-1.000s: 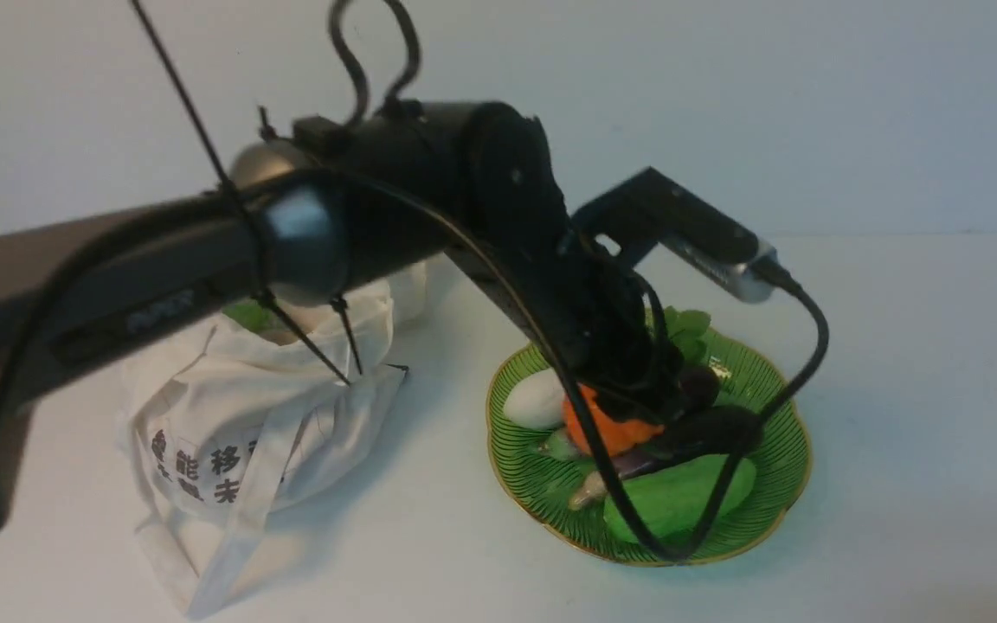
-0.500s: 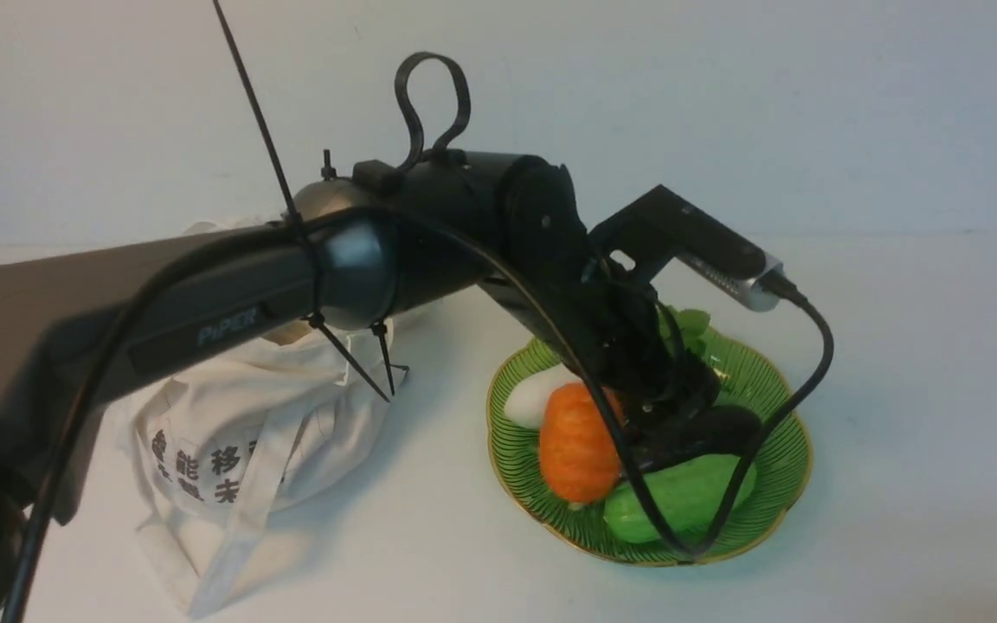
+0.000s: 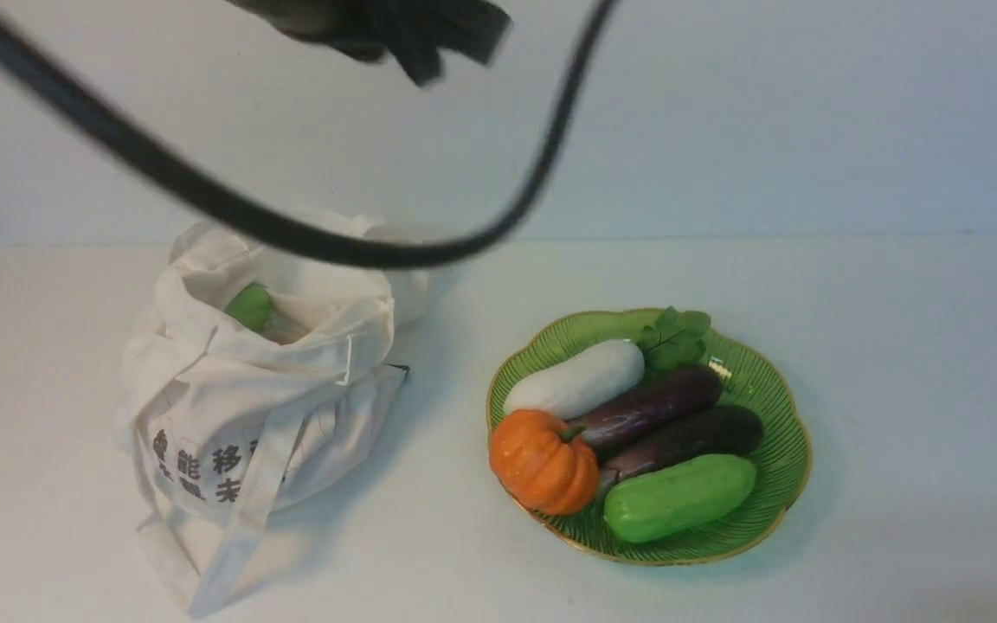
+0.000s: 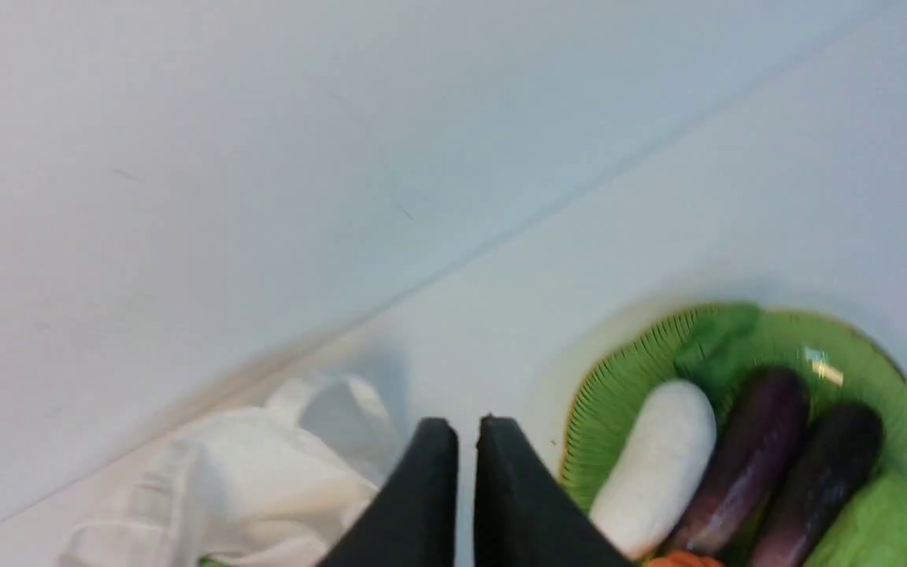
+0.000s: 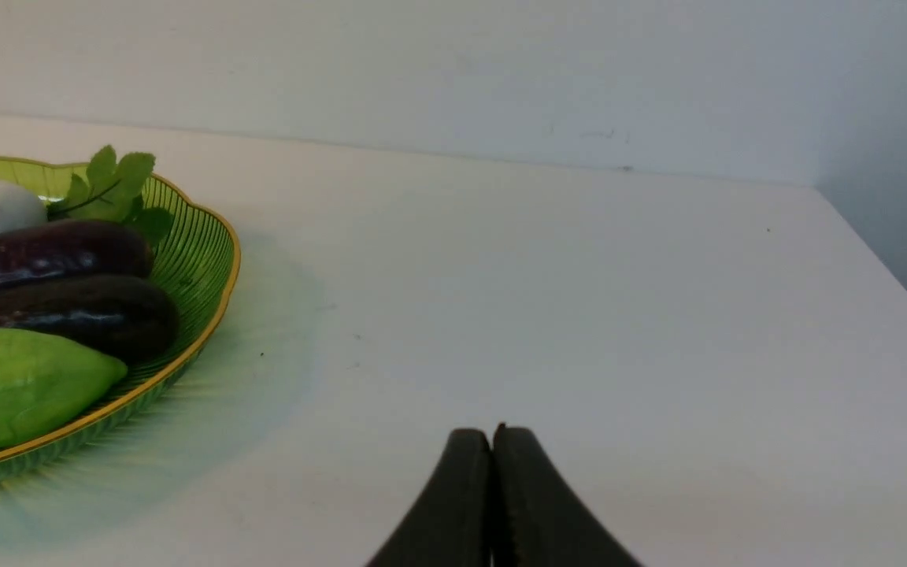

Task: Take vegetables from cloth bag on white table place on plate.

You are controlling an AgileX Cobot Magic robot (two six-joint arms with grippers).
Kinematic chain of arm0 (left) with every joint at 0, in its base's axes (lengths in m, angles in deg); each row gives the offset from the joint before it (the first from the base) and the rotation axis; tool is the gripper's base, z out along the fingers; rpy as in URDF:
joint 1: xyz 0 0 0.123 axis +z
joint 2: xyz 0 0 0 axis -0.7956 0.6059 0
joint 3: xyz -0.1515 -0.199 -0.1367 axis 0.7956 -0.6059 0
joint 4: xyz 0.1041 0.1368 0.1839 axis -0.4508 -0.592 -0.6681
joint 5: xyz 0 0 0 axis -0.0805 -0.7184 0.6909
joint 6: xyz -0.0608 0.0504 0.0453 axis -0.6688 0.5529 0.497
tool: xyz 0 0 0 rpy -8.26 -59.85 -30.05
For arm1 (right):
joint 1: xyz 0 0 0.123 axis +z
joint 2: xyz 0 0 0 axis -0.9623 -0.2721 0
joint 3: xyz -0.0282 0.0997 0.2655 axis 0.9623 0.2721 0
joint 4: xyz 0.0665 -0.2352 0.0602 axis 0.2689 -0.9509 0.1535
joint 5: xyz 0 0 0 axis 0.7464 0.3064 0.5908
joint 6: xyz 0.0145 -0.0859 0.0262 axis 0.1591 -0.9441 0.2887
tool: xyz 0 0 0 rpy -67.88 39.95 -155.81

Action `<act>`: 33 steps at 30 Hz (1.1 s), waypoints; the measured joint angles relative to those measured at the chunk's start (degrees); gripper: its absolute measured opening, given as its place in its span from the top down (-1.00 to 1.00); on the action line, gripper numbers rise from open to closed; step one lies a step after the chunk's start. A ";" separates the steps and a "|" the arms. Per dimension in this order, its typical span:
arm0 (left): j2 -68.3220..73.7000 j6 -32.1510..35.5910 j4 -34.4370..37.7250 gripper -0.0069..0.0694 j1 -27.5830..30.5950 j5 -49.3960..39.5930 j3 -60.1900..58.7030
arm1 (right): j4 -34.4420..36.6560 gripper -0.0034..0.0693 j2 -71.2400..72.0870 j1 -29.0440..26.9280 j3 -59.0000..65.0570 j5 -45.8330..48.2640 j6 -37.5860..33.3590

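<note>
The ribbed orange pumpkin (image 3: 543, 461) lies on the near left of the green scalloped plate (image 3: 780, 381), beside a white vegetable (image 3: 576, 378), two dark eggplants (image 3: 650, 405) and a green cucumber-like vegetable (image 3: 678, 496). A smooth green vegetable (image 3: 249, 305) shows in the mouth of the cloth bag (image 3: 230, 407) on the white table (image 3: 897, 346). My left gripper (image 4: 465, 429) is shut and empty, high above the table between the bag (image 4: 249, 480) and the plate (image 4: 619, 378). My right gripper (image 5: 491, 433) is shut and empty, low over bare table beside the plate (image 5: 217, 260).
The left arm (image 3: 377, 26) and its cable (image 3: 291, 234) hang blurred across the top of the front view. A leafy green sprig (image 3: 676, 337) lies at the plate's far side. The bag's strap (image 3: 230, 536) trails toward the front edge. A wall stands behind the table.
My left gripper let go of the pumpkin, which now rests on the plate's left side. The left arm rose quickly up and away from the plate, out of most of the front view.
</note>
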 joint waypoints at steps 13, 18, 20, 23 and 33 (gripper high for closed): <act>-45.73 -12.64 -1.51 0.83 0.28 16.15 -37.05 | 0.00 0.95 0.00 0.00 0.00 0.00 0.00; -58.26 -13.25 -0.49 0.83 0.28 23.05 -52.88 | 0.00 0.95 0.00 0.00 0.00 0.00 0.00; -60.52 -13.53 -0.36 0.83 0.28 23.58 -54.70 | 0.00 0.95 0.00 0.00 0.00 0.00 0.00; -66.20 -13.94 -0.23 0.83 0.28 24.21 -58.81 | 0.00 0.95 0.00 0.00 0.00 0.00 0.00; -73.77 -14.24 -3.18 0.83 0.28 25.19 -65.93 | 0.00 0.95 0.00 0.00 0.00 0.00 0.00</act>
